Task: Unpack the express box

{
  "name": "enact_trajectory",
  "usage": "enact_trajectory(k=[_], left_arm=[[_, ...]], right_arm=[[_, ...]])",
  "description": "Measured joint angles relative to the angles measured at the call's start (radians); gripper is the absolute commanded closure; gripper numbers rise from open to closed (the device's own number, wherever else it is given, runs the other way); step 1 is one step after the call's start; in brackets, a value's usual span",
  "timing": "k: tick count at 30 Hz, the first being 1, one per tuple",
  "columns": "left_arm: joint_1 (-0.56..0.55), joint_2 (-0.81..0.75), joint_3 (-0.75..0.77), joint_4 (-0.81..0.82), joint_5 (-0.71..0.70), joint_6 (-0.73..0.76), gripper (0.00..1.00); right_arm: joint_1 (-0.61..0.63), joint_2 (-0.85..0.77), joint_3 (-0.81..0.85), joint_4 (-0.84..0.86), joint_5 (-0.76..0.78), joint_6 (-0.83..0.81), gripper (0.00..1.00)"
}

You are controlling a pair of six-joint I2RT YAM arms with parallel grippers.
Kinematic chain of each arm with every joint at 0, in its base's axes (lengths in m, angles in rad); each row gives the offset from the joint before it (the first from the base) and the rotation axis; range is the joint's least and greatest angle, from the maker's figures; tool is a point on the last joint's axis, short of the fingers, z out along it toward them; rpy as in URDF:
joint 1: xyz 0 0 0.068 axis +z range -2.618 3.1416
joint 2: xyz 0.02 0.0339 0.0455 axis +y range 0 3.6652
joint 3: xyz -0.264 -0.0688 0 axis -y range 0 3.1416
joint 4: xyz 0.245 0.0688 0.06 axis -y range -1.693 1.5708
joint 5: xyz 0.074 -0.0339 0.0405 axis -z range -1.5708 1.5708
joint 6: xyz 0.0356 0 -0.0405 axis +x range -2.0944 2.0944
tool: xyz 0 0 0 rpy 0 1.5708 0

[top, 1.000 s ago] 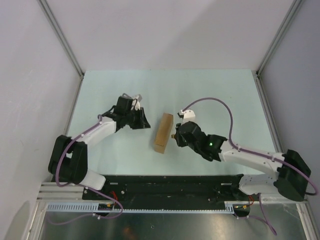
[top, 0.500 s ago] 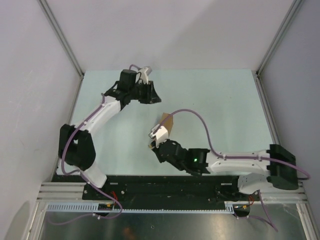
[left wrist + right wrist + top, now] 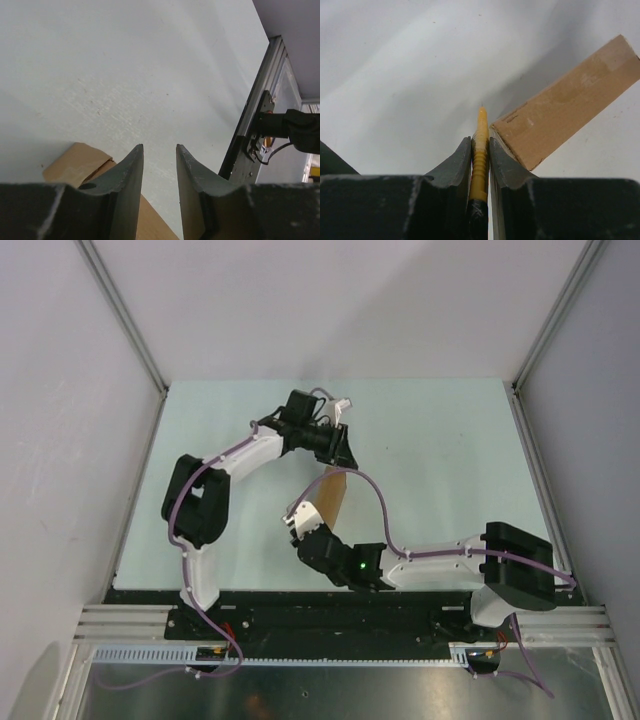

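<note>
The express box point(image 3: 333, 496), a small oblong brown carton, lies slanted in the middle of the table. My left gripper point(image 3: 343, 453) hovers at its far end, open, with nothing between its fingers. The left wrist view has that gripper point(image 3: 158, 148) over bare table, with the box point(image 3: 75, 160) low on the left behind the left finger. At the box's near end, my right gripper point(image 3: 303, 529) is shut on a yellow utility knife point(image 3: 481, 127). In the right wrist view this gripper point(image 3: 480, 141) has the knife tip beside the corner of the box point(image 3: 570, 102).
The pale green table point(image 3: 440, 440) is walled by white panels with aluminium posts point(image 3: 120, 310) at the far corners. A black rail point(image 3: 330, 605) with the arm bases runs along the near edge. The table's metal edge rail point(image 3: 250, 135) shows in the left wrist view.
My left arm swung right from the far left to the box's far end and its jaws widened. My right arm carried the knife leftward round to the box's near end.
</note>
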Motion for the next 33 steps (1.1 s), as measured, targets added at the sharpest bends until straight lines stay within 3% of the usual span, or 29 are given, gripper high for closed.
enact_trajectory(k=[14, 24, 33], left_arm=[[-0.030, -0.013, -0.082, 0.001, -0.119, 0.099, 0.64], [-0.030, -0.047, -0.124, -0.024, -0.192, 0.125, 0.64], [-0.030, -0.055, -0.153, -0.080, -0.200, 0.137, 0.64]], right_arm=[[0.006, -0.013, 0.008, -0.187, 0.065, 0.153, 1.00], [0.006, -0.145, -0.003, -0.354, 0.115, 0.303, 1.00], [-0.074, -0.269, -0.107, -0.469, 0.137, 0.433, 1.00]])
